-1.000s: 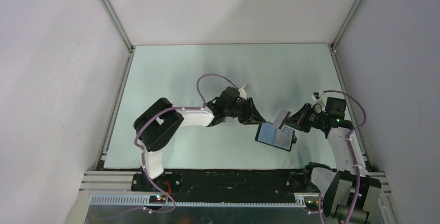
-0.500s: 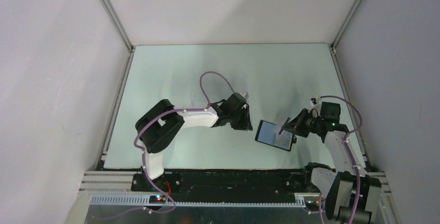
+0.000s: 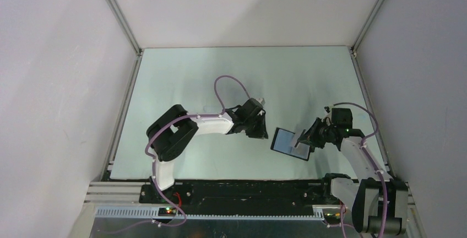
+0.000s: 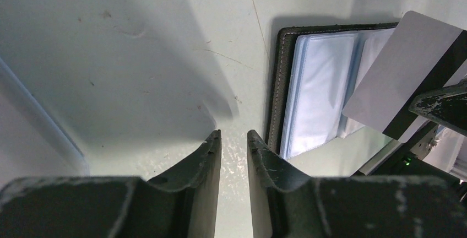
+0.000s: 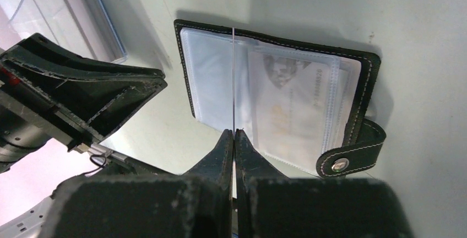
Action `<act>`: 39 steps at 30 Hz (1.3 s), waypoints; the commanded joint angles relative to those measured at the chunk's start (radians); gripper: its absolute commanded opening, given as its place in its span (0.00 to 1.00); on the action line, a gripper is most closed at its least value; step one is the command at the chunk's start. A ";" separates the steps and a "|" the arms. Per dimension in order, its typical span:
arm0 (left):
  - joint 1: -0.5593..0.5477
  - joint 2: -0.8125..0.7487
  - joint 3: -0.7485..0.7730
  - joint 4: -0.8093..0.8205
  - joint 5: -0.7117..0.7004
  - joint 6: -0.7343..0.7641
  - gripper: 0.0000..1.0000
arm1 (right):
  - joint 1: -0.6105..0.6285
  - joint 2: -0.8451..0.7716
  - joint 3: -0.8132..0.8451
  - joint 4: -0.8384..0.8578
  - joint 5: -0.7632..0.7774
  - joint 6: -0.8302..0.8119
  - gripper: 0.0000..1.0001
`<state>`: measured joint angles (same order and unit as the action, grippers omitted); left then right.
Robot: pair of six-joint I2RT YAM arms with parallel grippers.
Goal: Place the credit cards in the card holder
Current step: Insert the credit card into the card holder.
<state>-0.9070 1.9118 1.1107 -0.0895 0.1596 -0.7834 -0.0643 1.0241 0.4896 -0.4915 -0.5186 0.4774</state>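
The card holder (image 3: pixel 288 142) lies open on the table, black with pale clear pockets (image 5: pixel 212 78) and a snap tab (image 5: pixel 352 158). One credit card (image 5: pixel 294 103) sits inside a pocket on the tab side. My right gripper (image 5: pixel 234 132) is shut on another credit card (image 4: pixel 405 72), whitish with a black stripe, held on edge over the holder's middle. In the right wrist view that card shows only as a thin line. My left gripper (image 4: pixel 233 134) hovers just left of the holder (image 4: pixel 322 84), jaws slightly apart with nothing between them.
A clear plastic box (image 5: pixel 71 20) stands on the table beyond the left gripper (image 5: pixel 82 100). Grey walls close in the table on three sides. Both arm bases sit at the near edge.
My left gripper has drawn back from the holder's left edge and turned downward. My right gripper has come lower and closer over the open holder with the card.
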 commanded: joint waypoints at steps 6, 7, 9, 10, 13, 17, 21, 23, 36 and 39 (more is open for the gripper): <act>-0.004 0.035 0.039 -0.011 -0.008 0.033 0.29 | 0.015 0.036 0.013 -0.005 0.070 0.018 0.00; -0.003 0.037 0.040 -0.011 -0.007 0.033 0.29 | 0.015 0.038 0.014 -0.002 0.069 0.018 0.00; -0.003 0.039 0.042 -0.012 -0.005 0.033 0.30 | 0.015 0.044 0.014 0.005 0.057 0.016 0.00; -0.003 0.040 0.043 -0.011 -0.003 0.033 0.30 | 0.016 0.051 0.014 0.009 0.051 0.015 0.00; -0.003 0.041 0.043 -0.011 -0.003 0.033 0.29 | 0.021 0.062 0.011 0.020 0.016 0.006 0.00; -0.001 0.041 0.042 -0.011 -0.009 0.032 0.29 | 0.033 0.067 -0.003 0.052 -0.046 0.007 0.00; 0.002 0.038 0.035 -0.016 -0.024 0.023 0.26 | 0.056 0.089 -0.012 0.085 -0.095 0.008 0.00; 0.004 0.034 0.030 -0.018 -0.030 0.018 0.25 | 0.061 0.106 -0.013 0.092 -0.097 0.008 0.00; 0.021 -0.004 -0.020 -0.025 -0.066 -0.008 0.23 | 0.181 0.223 -0.016 0.191 -0.128 0.031 0.00; 0.021 -0.006 -0.027 -0.029 -0.070 -0.016 0.23 | 0.201 0.259 -0.009 0.195 -0.136 0.023 0.00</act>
<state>-0.8959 1.9274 1.1164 -0.0742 0.1543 -0.7937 0.1112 1.2419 0.4725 -0.3283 -0.6292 0.5011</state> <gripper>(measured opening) 0.229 0.010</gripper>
